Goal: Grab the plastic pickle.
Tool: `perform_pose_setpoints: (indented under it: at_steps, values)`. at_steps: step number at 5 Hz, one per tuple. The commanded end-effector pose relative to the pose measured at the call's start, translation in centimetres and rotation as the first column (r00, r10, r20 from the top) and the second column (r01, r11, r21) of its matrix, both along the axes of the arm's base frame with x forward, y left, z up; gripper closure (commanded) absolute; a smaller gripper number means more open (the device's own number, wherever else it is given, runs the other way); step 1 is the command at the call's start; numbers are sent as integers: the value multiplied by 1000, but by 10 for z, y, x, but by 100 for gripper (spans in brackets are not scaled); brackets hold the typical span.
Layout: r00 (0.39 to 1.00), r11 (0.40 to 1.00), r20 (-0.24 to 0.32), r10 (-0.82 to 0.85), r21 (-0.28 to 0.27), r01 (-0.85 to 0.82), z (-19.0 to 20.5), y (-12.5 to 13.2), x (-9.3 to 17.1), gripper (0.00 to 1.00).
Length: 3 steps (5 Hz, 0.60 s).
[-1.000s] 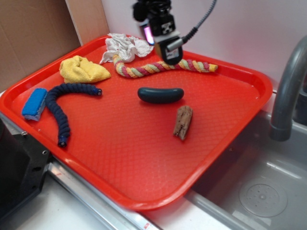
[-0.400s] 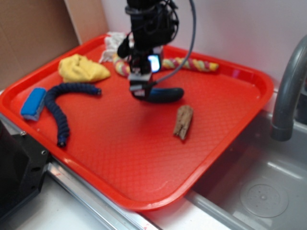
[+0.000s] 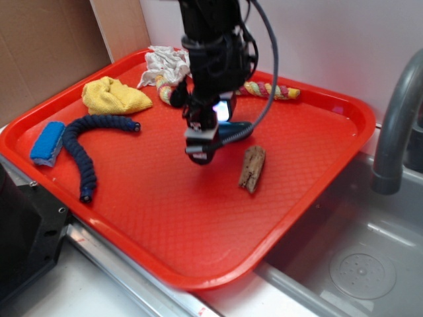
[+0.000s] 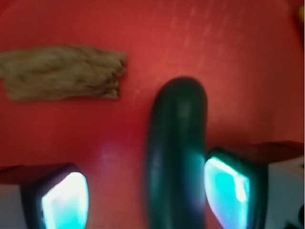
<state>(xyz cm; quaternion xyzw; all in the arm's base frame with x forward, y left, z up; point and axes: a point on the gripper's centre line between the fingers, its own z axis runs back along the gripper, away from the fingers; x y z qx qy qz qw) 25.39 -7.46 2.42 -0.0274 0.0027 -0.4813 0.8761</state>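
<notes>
The gripper (image 4: 145,198) is spread wide over the red tray (image 3: 198,224), straddling the plastic pickle (image 4: 176,157), which lies against one glowing finger (image 4: 228,186) (the other stands clear); the wood chunk (image 4: 62,71) rests just ahead.

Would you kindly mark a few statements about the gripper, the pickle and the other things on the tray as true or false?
1. The gripper has its jaws open astride the plastic pickle. True.
2. The wood chunk lies between the jaws. False: it lies apart, beside the pickle.
3. The navy rope lies on the red tray. True.
4. The pickle lies in the sink. False: it lies on the tray.
5. The yellow cloth covers the blue sponge. False: they lie apart.
</notes>
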Motion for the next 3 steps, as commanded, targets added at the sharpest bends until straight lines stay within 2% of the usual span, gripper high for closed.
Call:
perform_pose_setpoints:
  at_steps: [1, 2, 3]
  values:
    - [991, 992, 60, 116, 44, -119, 7, -14, -34, 100]
    - [923, 932, 140, 357, 4, -362, 56, 24, -16, 100]
    - [803, 813, 128, 582, -54, -580, 105, 52, -49, 100]
